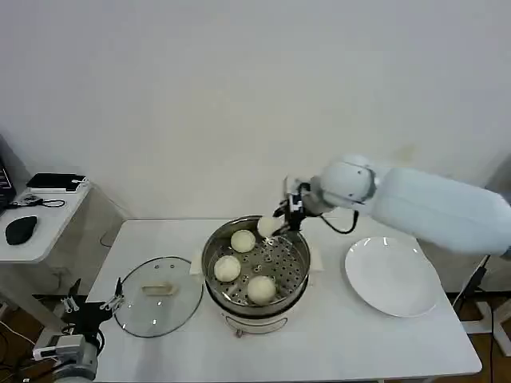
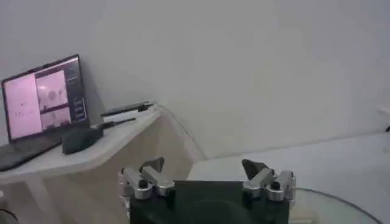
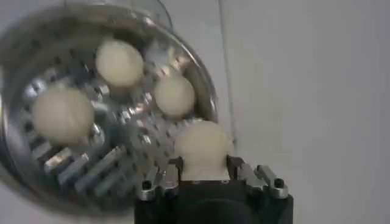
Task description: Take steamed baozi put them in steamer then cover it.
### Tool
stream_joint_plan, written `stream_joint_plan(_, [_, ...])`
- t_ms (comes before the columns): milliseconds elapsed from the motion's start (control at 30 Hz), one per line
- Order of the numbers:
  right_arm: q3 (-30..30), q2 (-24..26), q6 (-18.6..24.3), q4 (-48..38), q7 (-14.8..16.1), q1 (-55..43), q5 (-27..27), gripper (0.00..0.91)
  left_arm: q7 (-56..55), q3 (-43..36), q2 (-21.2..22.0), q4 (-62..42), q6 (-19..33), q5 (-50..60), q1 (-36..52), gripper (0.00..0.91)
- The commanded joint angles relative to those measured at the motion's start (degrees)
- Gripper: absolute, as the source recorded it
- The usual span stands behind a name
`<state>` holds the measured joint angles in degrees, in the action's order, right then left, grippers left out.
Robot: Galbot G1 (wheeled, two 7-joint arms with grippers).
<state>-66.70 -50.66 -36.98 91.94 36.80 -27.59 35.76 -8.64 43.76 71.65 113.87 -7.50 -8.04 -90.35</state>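
1. The right gripper pinches a fourth baozi over the steamer far rim; three baozi sit inside.
2. The cover lies left, a white plate right.
3. The left gripper, apparently spread, waits beyond the table edge.

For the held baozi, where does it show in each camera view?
Head view: the held baozi is in the right pincer, above the steamer's far rim.
Left wrist view: not in it; the left pincer is open beside the cover.
Right wrist view: held baozi between the fingers, over the steamer rim.
Shared landmark: three baozi on the perforated tray.
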Motion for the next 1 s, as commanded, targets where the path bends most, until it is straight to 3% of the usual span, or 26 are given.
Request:
stream_joint_plan(33, [-3.1, -3.3, -4.1, 0.3, -2.3, 3.1, 1.3, 0.504, 0.0, 0.1, -0.1, 0.0, 0.1, 0.0, -0.2, 0.907])
stream_joint_plan(333, [-2.9, -2.0, -3.9, -2.5, -1.7, 4.7, -2.4, 0.504, 0.0, 0.2, -0.2, -0.1, 0.1, 0.0, -0.3, 0.907])
stream_joint_plan(733, [-2.9, -1.1, -4.0, -1.2, -1.7, 5.1, -1.8, 0.504, 0.0, -0.1, 0.0, 0.0, 0.1, 0.0, -0.2, 0.907])
stream_joint_plan(800, [-3.0, -1.3, -3.8, -1.2, -1.7, 5.2, -1.9, 0.615, 0.0, -0.1, 0.0, 0.0, 0.1, 0.0, -0.2, 0.907])
stream_joint_plan(833, [-2.9, -1.4, -3.8, -1.3, -1.7, 5.2, -1.9, 0.907, 0.0, 0.0, 0.1, 0.0, 0.1, 0.0, -0.2, 0.907])
stream_joint_plan(1000, [-2.0, -1.3, -3.7, -0.9, -2.3, 5.8, -2.1, 0.907, 0.1, 0.0, 0.2, 0.1, 0.1, 0.0, -0.4, 0.907])
